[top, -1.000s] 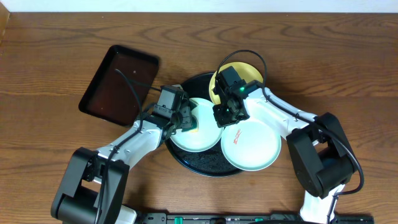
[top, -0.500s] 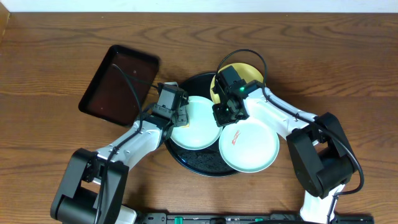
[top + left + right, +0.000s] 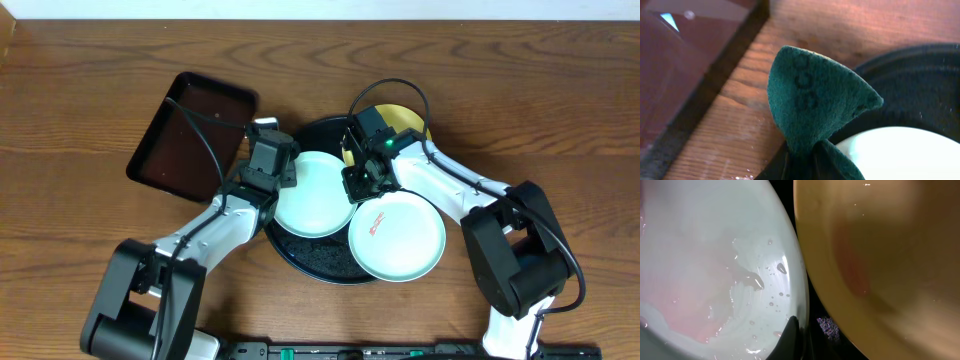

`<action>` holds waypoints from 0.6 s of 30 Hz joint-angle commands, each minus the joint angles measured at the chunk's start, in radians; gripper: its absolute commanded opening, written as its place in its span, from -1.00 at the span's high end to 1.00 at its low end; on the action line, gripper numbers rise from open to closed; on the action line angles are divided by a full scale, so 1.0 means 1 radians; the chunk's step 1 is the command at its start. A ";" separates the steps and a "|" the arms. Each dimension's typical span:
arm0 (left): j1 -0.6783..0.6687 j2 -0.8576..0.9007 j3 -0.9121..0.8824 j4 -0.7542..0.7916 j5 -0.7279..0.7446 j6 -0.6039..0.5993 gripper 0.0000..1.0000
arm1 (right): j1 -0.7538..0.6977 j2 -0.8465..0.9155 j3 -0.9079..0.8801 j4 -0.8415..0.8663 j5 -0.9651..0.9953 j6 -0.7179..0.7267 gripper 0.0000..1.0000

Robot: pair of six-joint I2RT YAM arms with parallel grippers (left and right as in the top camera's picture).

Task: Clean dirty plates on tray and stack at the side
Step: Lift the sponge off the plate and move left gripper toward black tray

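Pinching a folded green sponge (image 3: 815, 105), the left gripper (image 3: 266, 142) hangs over the tray's (image 3: 320, 266) left rim. The right gripper (image 3: 362, 186) clamps the mint plate; the smeared plate (image 3: 400, 240) overhangs the right rim. The mint plate (image 3: 312, 195) lies inside; the yellow plate (image 3: 406, 117) overhangs the back right rim.

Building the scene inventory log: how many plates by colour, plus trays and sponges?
Yellow plate: 1
Mint-white plates: 2
Round black tray: 1
Rectangular dark tray: 1
Green sponge: 1
Total: 6
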 commanded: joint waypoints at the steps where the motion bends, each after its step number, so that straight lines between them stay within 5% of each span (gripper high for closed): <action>1: 0.023 -0.083 -0.006 0.012 -0.113 0.017 0.85 | -0.003 0.012 -0.006 -0.026 0.051 -0.040 0.98; 11: 0.024 -0.288 -0.006 -0.091 -0.093 -0.027 0.85 | -0.002 0.010 -0.006 -0.026 0.051 -0.039 0.98; 18: 0.098 -0.310 -0.006 -0.180 0.082 -0.029 0.85 | 0.008 -0.001 0.040 -0.051 0.051 -0.051 0.98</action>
